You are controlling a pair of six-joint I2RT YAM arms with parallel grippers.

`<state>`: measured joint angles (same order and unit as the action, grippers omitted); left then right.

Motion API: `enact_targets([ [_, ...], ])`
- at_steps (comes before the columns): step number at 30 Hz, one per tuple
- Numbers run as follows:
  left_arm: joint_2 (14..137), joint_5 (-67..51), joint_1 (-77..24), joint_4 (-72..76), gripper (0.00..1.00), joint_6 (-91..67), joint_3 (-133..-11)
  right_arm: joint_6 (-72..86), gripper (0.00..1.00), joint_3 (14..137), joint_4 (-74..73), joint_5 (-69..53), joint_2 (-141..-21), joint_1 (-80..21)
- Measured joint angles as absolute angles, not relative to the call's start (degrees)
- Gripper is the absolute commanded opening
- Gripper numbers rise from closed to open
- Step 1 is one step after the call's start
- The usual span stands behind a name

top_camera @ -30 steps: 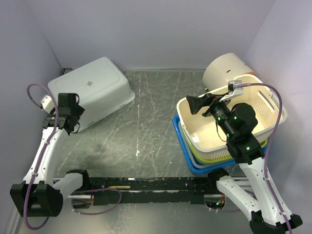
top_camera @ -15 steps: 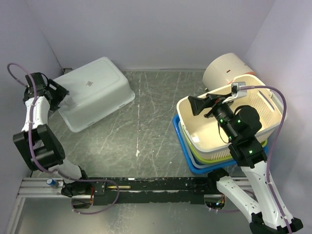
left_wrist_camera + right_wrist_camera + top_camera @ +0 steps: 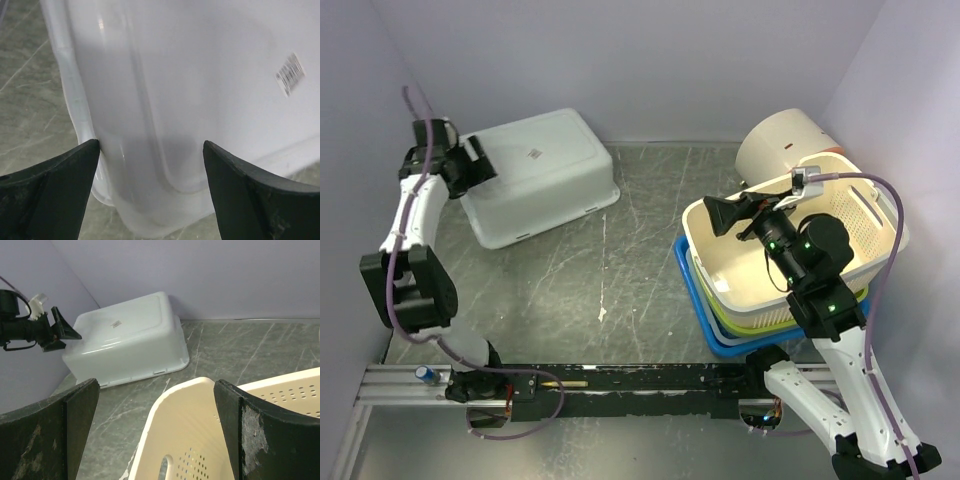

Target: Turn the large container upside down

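The large white container lies bottom up on the table at the back left, a barcode label on its base. It fills the left wrist view and shows in the right wrist view. My left gripper is open at the container's left end, its jaws on either side of the end wall's corner. My right gripper is open and empty, held above the back-left corner of the cream basket.
The cream perforated basket sits stacked in green and blue baskets at the right. A beige drum-shaped tub lies behind them. Walls stand close at the left, back and right. A rail runs along the near edge.
The left arm swung up and back along the left wall, and its gripper now stands at the container's left end. The container has shifted right and turned. The right arm stayed still.
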<state>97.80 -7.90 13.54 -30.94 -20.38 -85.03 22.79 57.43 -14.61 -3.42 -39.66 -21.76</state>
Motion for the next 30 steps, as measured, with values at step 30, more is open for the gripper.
enact_targets([
  [30, 87.1, 14.9, -46.9, -33.3, 0.93, -27.0, -67.2, 26.4, 1.00, 54.6, -13.2, -4.8, -37.8, -21.8],
])
